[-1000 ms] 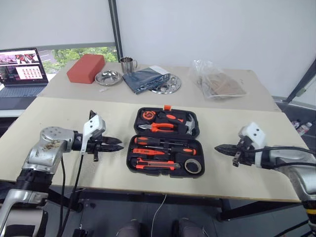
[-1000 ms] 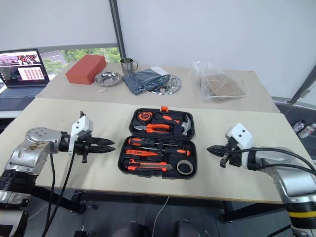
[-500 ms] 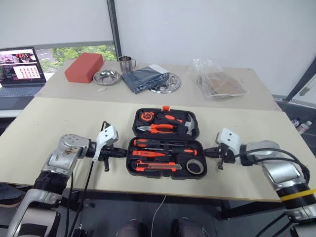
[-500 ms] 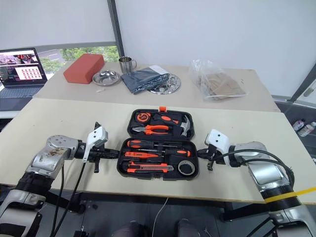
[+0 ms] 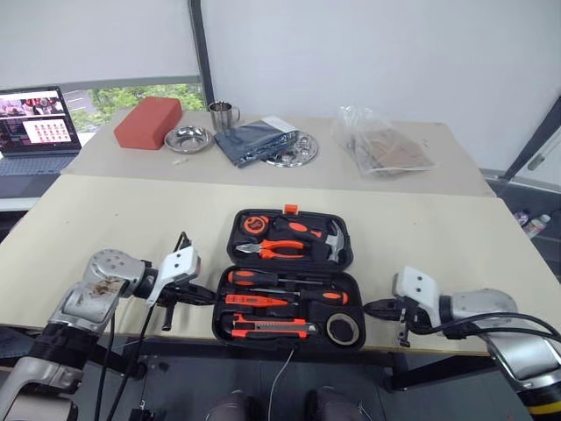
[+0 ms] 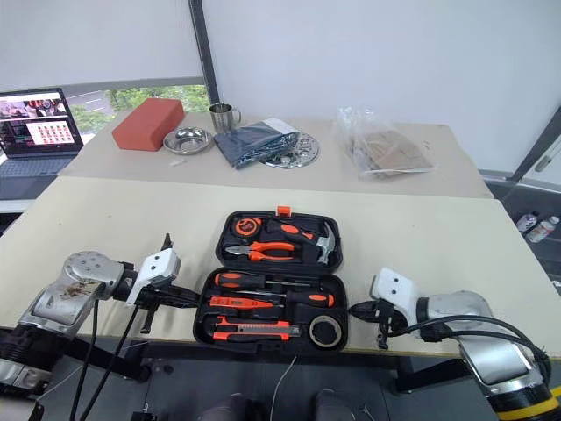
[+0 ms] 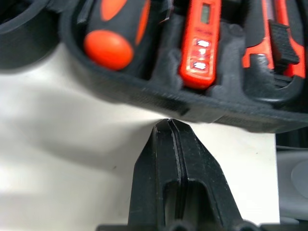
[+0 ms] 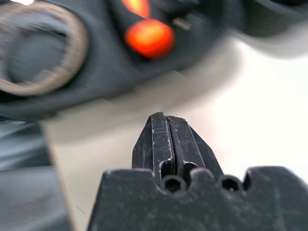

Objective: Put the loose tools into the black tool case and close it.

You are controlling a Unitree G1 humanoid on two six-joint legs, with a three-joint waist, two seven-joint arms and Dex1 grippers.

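Left eye view shows both arms drawn back and down, left gripper (image 5: 203, 298) and right gripper (image 5: 375, 308) flanking the black tool case (image 5: 289, 292), jaws pressed together empty, tools slotted, lid unclosed.

Closed left claw (image 7: 169, 126) just beside black tool case (image 7: 159, 94).

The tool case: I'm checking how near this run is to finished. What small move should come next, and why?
Probably fold the far half over the near one. The black tool case lies open with the utility knife, screwdrivers and tape roll already in their slots. The left gripper and right gripper, both shut, flank the near half, empty.
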